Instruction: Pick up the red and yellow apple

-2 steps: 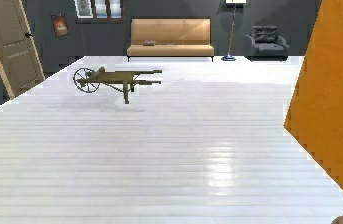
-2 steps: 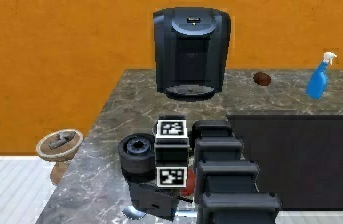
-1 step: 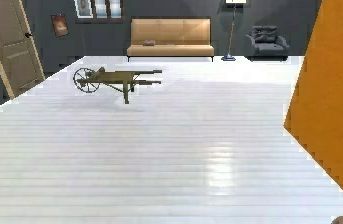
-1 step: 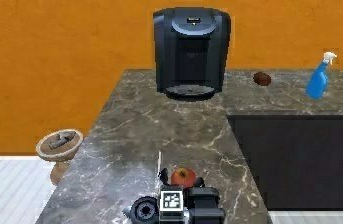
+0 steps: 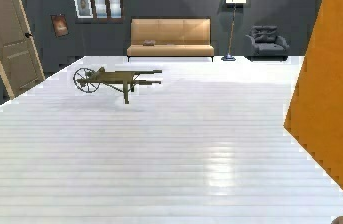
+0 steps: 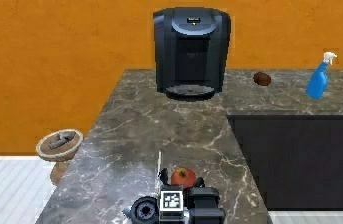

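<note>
Nearest the camera, at the bottom edge of the arm side view, sat the gripper (image 6: pixel 160 176): dark body, a white square marker (image 6: pixel 171 203) on it, one thin finger (image 6: pixel 159 165) pointing up the picture. Claw state: could not tell. The apple (image 6: pixel 184 177) lay on the countertop (image 6: pixel 129 125) right at the gripper's far end, just right of the finger. So could not tell whether the gripper held anything, nor whether it touched the apple. The apple looked round and mostly red, with a small dark dip on top; yellow not clear.

The countertop was dark brown marble, L-shaped, running up the picture and then off to the right along an orange wall (image 6: pixel 49 40). A black coffee machine (image 6: pixel 190 52) stood upright at the corner, against the wall, well apart from the apple. Right of it, on the back run, lay a small dark brown lump (image 6: pixel 263 78). Further right stood a blue spray bottle (image 6: pixel 320 77), upright, near the picture's right edge. Below the back run was a dark flat panel (image 6: pixel 299 160). Left of the countertop, a small round stand (image 6: pixel 59 146) with something dark on top stood on white floor (image 6: pixel 4 190).

The forward view showed white plank floor (image 5: pixel 169 150), a wheelbarrow (image 5: pixel 117 80) left of middle, a tan sofa (image 5: pixel 171 38) against the dark far wall, a floor lamp (image 5: pixel 231 30) just right of it, and a dark armchair (image 5: pixel 267 41) right of the lamp. A beige door (image 5: pixel 17 50) stood at the left. An orange panel (image 5: pixel 329 90) took the right edge.
</note>
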